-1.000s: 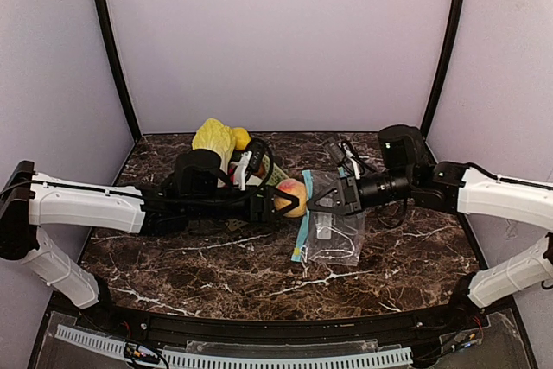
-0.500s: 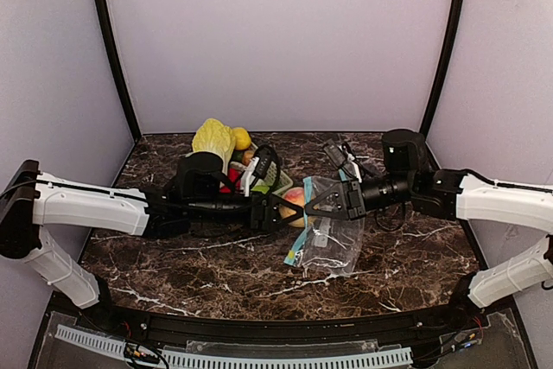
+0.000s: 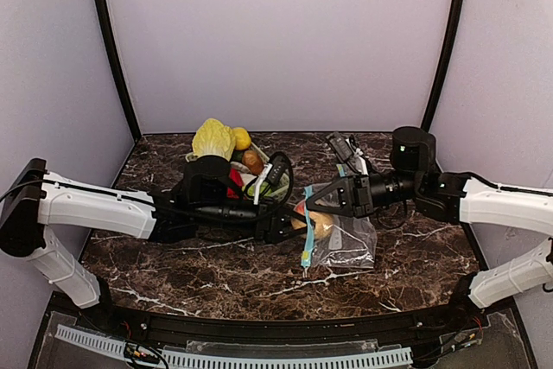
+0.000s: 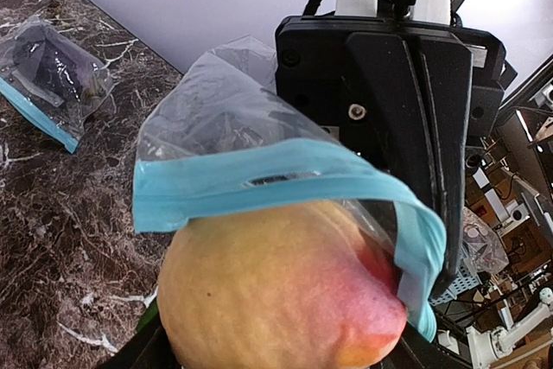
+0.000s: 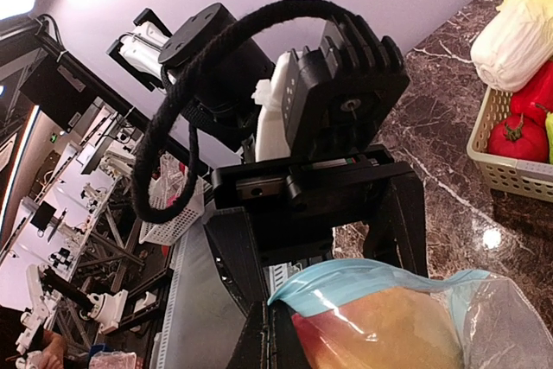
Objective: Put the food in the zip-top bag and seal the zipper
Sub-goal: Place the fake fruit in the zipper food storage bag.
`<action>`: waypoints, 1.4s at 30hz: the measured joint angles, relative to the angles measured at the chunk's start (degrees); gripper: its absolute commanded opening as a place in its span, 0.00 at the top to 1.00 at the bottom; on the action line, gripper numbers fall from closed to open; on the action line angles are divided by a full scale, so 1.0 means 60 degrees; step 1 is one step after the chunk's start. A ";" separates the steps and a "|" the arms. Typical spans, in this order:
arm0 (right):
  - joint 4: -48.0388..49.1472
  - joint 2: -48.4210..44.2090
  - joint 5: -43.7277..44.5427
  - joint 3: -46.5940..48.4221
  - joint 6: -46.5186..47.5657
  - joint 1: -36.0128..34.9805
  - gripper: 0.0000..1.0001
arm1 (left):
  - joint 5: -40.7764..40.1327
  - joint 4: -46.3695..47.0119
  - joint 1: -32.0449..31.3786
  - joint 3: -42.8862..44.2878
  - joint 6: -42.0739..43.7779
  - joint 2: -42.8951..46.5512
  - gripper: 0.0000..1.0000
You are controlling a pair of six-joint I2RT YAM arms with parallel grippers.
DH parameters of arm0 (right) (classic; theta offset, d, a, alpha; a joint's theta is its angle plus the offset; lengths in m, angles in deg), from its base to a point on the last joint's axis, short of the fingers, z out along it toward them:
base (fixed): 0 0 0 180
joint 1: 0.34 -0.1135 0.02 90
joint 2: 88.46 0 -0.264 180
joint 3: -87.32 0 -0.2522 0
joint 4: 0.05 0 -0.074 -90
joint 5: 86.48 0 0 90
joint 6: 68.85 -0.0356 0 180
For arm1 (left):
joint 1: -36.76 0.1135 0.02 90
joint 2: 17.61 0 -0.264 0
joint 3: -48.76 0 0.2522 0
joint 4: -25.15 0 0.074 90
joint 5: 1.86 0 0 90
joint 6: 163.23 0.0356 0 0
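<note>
The peach (image 4: 276,295) sits in the mouth of the zip-top bag (image 4: 229,123). The blue zipper strip (image 4: 285,181) bends over the top of the peach, and the lower half of the fruit is outside the rim. Through the clear film, the right wrist view shows the peach just behind the rim, directly in front of that claw's own tips.

The left claw (image 3: 295,225) is clamped on the peach. Its dark fingers (image 4: 143,353) show only at the bottom corners of the left wrist view, one on each side of the fruit.

The right claw (image 3: 311,204) faces the left claw, tip almost against tip. Its jaws are pressed together on the zipper strip at the far side of the peach. From this pinch the bag hangs clear of the marble table (image 3: 173,265).

Behind the left claw stands a basket (image 5: 505,174) with a red pepper (image 5: 517,137) in it and a pale cabbage (image 5: 518,36) at its back. A second bag (image 4: 52,66) with dark contents lies on the table, well apart from both claws.
</note>
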 measured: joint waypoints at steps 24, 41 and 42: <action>0.0823 -0.0532 0.2404 -0.0474 -0.0346 0.0051 1.00 | -0.0149 0.1807 -0.0437 0.0171 -0.0645 -0.0703 0.40; -0.0306 -0.0127 0.3282 -0.0025 0.0302 0.0055 0.71 | -0.1694 0.1774 -0.0790 -0.0073 -0.0568 -0.0452 0.40; -0.0310 -0.0124 0.3304 -0.0040 0.0310 0.0058 0.67 | -0.1800 0.1814 -0.0812 -0.0135 -0.0568 -0.0408 0.40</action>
